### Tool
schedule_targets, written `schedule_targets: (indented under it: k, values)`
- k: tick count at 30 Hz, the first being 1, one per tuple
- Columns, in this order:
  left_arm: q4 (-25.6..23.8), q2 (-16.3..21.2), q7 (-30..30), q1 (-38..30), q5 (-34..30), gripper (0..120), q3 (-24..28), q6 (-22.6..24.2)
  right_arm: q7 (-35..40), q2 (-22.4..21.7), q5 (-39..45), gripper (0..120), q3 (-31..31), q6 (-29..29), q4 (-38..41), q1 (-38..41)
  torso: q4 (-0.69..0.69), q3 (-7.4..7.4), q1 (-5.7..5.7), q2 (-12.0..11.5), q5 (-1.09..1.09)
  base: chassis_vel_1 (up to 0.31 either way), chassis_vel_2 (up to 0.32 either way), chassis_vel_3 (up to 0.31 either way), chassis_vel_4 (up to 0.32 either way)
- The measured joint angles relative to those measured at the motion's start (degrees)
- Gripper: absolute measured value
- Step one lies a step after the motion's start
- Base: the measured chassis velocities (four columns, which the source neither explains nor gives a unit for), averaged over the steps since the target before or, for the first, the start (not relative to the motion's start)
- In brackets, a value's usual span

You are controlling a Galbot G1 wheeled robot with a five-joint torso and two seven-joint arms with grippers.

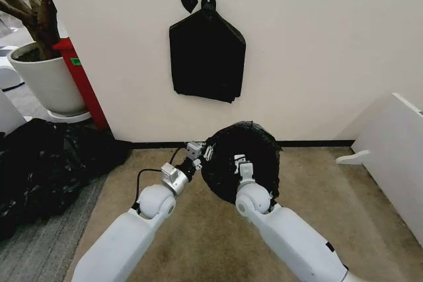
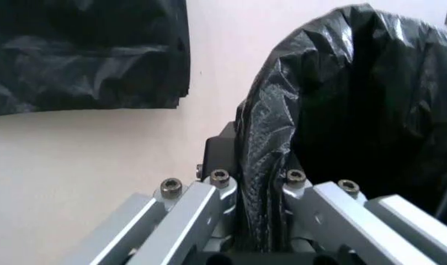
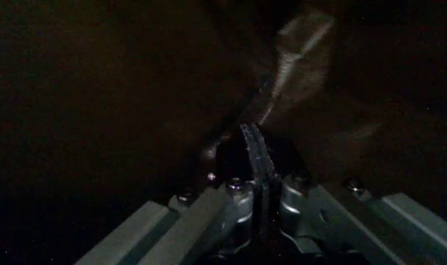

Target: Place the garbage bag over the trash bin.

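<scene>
Already the garbage bag (image 1: 241,160) hangs open, its round mouth facing up, over the carpet (image 1: 317,189) near the far wall (image 1: 317,44), and whatever stands under it is hidden, so I cannot tell whether the trash bin is beneath. The left gripper (image 2: 256,187) is clamped on a gathered fold at the bag's left edge; the right gripper (image 3: 254,165) is shut inside the bag's open mouth, buried in black plastic.

The main risk, I judge, is the thin film tearing or slipping from the fingers if the two arms pull apart unevenly, or the mouth catching on one side only.

Room is tight toward the wall, where the bundle of bags (image 1: 207,57) hangs above. Black sheeting (image 1: 46,163) crowds the left, a white board (image 1: 396,156) the right; bare carpet lies open nearer the robot.
</scene>
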Motion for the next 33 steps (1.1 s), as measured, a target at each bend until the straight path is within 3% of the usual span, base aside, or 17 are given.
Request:
schedule_targets:
  k: [8, 12, 15, 19, 20, 26, 29, 33]
  values:
    - [-0.5, 0.5, 0.2, 0.3, -0.4, 3, -0.6, 0.0, 1.1, -1.2, -10.9, 0, -0.5, -4.3, -1.4, 0.9, 0.0, 0.0, 0.0, 0.0, 0.0, 0.0, 0.0, 0.0, 0.0]
    - [0.1, 0.5, 0.2, 0.0, -0.5, 3, -0.7, 0.0, 0.6, -2.1, -12.1, 0, -0.4, -2.6, -0.2, 0.7, -0.02, 0.0, 0.0, 0.0, -0.01, 0.0, 0.0, 0.0, 0.0]
    - [1.6, 0.2, -0.4, -0.5, -0.7, 3, -0.8, 0.0, -4.9, -3.6, -12.1, 0, -0.4, 8.7, 1.9, -0.2, -0.01, 0.0, 0.0, 0.0, 0.0, 0.0, 0.0, 0.0, 0.0]
    - [3.4, -0.3, -1.3, -1.2, -1.4, 3, -0.9, 0.0, -13.5, -5.1, -16.6, 14, -0.2, 24.5, 3.2, -1.8, 0.0, 0.0, 0.0, 0.0, 0.0, 0.0, 0.0, 0.0, 0.0]
    - [3.4, -0.3, -1.3, -1.2, -1.4, 3, -0.9, 0.0, -13.5, -5.1, -16.6, 14, -0.2, 24.5, 3.2, -1.8, 0.0, 0.0, 0.0, 0.0, 0.0, 0.0, 0.0, 0.0, 0.0]
    - [6.0, -1.2, -2.9, -2.8, -4.5, 3, -1.4, 1.5, -26.4, -7.3, -17.9, 40, 1.5, 38.9, 8.0, -6.9, 0.0, 0.0, 0.0, 0.0, 0.0, 0.0, 0.0, 0.0, 0.0]
    - [6.7, -1.5, -3.6, -3.5, -6.2, 3, -1.8, 2.8, -30.9, -7.5, -17.9, 47, 2.9, 42.8, 9.2, -8.8, -0.01, 0.0, 0.0, 0.0, 0.0, 0.0, 0.0, 0.0, 0.0]
    - [7.8, -2.3, -7.6, -5.8, -12.9, 3, -3.9, 8.9, -44.6, -8.2, -16.6, 64, 6.7, 53.8, 10.8, -13.5, -0.01, 0.0, 0.0, 0.0, 0.0, 0.0, 0.0, 0.0, 0.0]
